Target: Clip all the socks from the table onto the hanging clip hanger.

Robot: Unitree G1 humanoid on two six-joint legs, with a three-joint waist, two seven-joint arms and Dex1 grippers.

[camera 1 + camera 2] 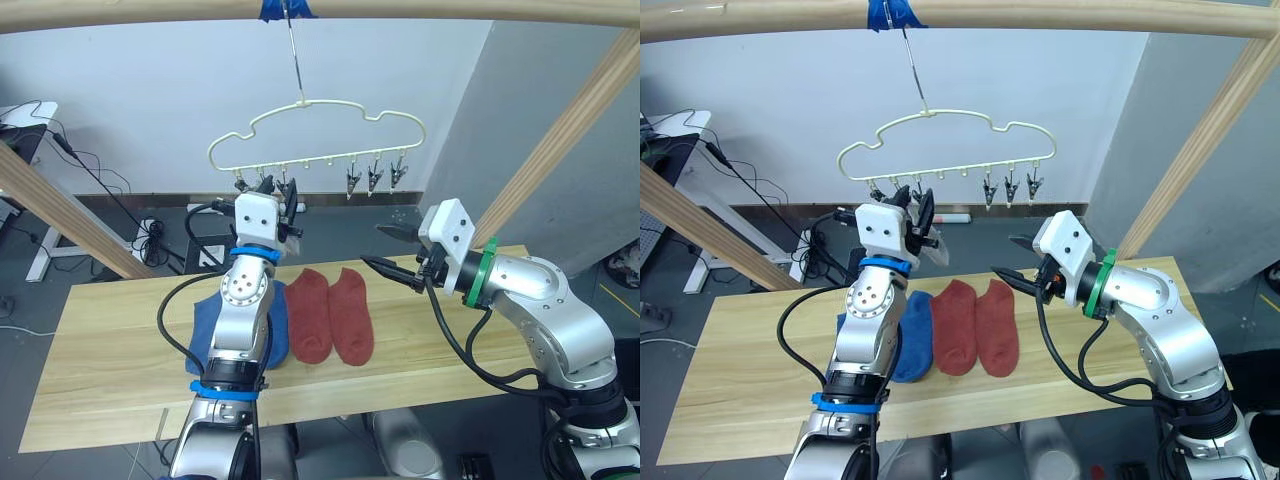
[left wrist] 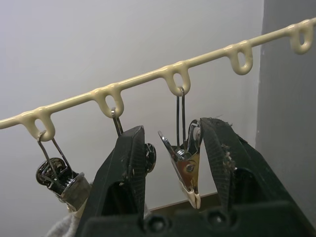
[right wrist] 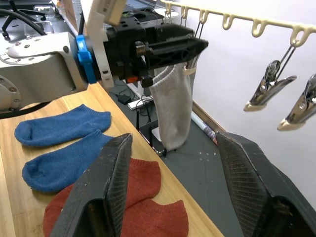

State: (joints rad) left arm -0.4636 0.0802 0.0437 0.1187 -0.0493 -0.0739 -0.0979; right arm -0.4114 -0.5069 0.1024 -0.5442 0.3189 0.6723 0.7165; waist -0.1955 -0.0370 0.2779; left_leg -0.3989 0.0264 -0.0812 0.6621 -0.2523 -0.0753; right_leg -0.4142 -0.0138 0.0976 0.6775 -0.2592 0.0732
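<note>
The pale yellow clip hanger [image 1: 320, 160] hangs from a wooden pole. My left gripper [image 2: 170, 158] is raised to its left end, open, with one metal clip [image 2: 186, 173] between its fingers. A light grey sock [image 3: 173, 113] hangs from a neighbouring clip beside that gripper. Two rust-red socks [image 1: 332, 315] lie side by side on the table [image 1: 120, 330]. Two blue socks [image 3: 61, 143] lie to their left, partly hidden behind my left arm. My right gripper [image 1: 380, 247] hovers open and empty above the table, right of the red socks.
Three free clips [image 1: 372, 178] hang at the hanger's right end. Wooden frame poles run across the top [image 1: 450, 10] and slant down at the left [image 1: 60, 215] and right [image 1: 560, 140]. Cables and a power strip [image 1: 150, 235] lie on the floor behind the table.
</note>
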